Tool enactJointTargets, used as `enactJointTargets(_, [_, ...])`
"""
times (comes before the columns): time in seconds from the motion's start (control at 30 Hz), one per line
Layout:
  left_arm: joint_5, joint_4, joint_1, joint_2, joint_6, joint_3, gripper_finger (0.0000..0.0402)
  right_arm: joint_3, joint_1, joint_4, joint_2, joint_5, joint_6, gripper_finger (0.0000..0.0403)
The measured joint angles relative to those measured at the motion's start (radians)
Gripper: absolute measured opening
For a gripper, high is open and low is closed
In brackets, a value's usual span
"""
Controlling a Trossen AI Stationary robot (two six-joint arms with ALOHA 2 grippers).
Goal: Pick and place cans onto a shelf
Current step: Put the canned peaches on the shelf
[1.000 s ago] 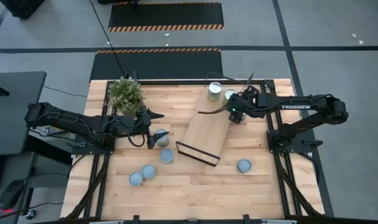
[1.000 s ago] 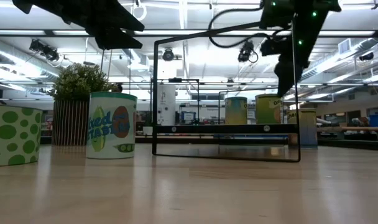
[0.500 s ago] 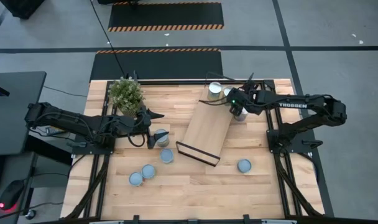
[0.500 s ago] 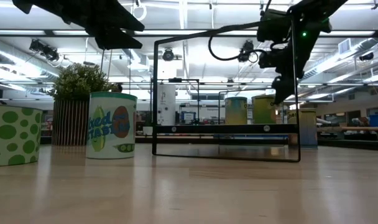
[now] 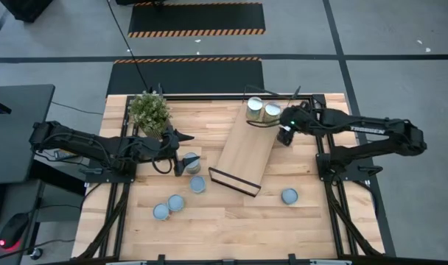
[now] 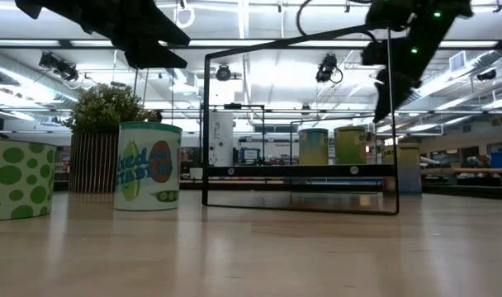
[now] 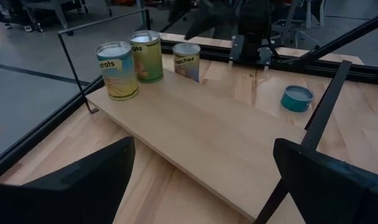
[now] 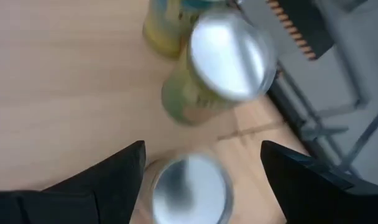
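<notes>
Light-wood shelf (image 5: 245,151) carries two cans at its far end, a third waiting just off its edge.

The carrots can (image 7: 117,70) and its yellow-sided neighbour (image 7: 147,56) stand upright side by side, presumably to leave board free for more. The right gripper (image 5: 286,132), fingers spread and empty, hangs beside that end, directly above the peaches can (image 7: 186,61): only its wrist view shows this. The left gripper (image 5: 181,163), also wide open, waits over a tabletop can (image 5: 191,160) near the potted plant (image 5: 149,110). Labels read in the left wrist view and partly in the low view; remaining cans (image 5: 167,207) show from overhead.
</notes>
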State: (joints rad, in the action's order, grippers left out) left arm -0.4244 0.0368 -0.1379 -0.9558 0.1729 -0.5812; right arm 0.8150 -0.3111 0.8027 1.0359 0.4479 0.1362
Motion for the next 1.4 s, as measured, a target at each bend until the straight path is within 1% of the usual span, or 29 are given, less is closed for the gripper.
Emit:
enactJointTargets(0.17, [0.0,-0.005,0.0,0.0,0.007,0.0,0.0389,-0.067,0.02,0.09,-0.094,-0.039,0.058,0.0329])
enactJointTargets(0.27, [0.0,-0.002,0.0,0.0,0.007,0.0,0.0389,-0.069,0.022,0.147,-0.124,-0.107,0.081,0.034])
enactJointTargets(0.4, [0.0,0.006,0.0,0.0,0.007,0.0,0.0389,-0.066,0.011,0.142,-0.119,-0.192,0.049,0.0363])
enactJointTargets(0.53, [0.0,0.006,0.0,0.0,0.007,0.0,0.0389,-0.066,-0.039,0.145,-0.059,-0.216,0.039,0.0389])
enactJointTargets(0.6, [0.0,0.006,0.0,0.0,0.001,0.0,0.0389,-0.056,-0.07,0.162,-0.012,-0.246,0.028,0.0397])
enactJointTargets(0.67, [0.0,0.005,0.0,0.0,0.0,0.0,0.0389,-0.021,-0.085,0.206,0.038,-0.259,0.028,0.0398])
enactJointTargets(0.77, [-0.001,0.005,0.0,0.0,-0.001,0.0,0.0389,0.048,-0.086,0.277,0.094,-0.25,0.026,0.0397])
enactJointTargets(0.9, [0.0,0.005,0.0,0.0,-0.001,0.0,0.0389,0.14,-0.06,0.369,0.133,-0.174,0.051,0.0397])
enactJointTargets(0.93, [-0.001,0.005,0.0,0.0,-0.001,0.0,0.0389,0.158,-0.057,0.39,0.14,-0.17,0.058,0.0397])
enactJointTargets(1.03, [-0.001,0.005,0.0,0.0,-0.001,0.0,0.0389,0.196,-0.088,0.445,0.175,-0.208,0.062,0.0397])
enactJointTargets(1.17, [0.0,0.005,0.0,0.0,-0.002,0.0,0.0389,0.206,-0.133,0.498,0.239,-0.215,-0.032,0.0399])
enactJointTargets(1.27, [0.0,0.005,0.0,0.0,-0.002,0.0,0.0389,0.206,-0.165,0.495,0.29,-0.219,-0.115,0.0399])
enactJointTargets(1.4, [-0.001,0.005,0.0,0.0,-0.003,0.0,0.0389,0.206,-0.206,0.464,0.348,-0.22,-0.181,0.0399])
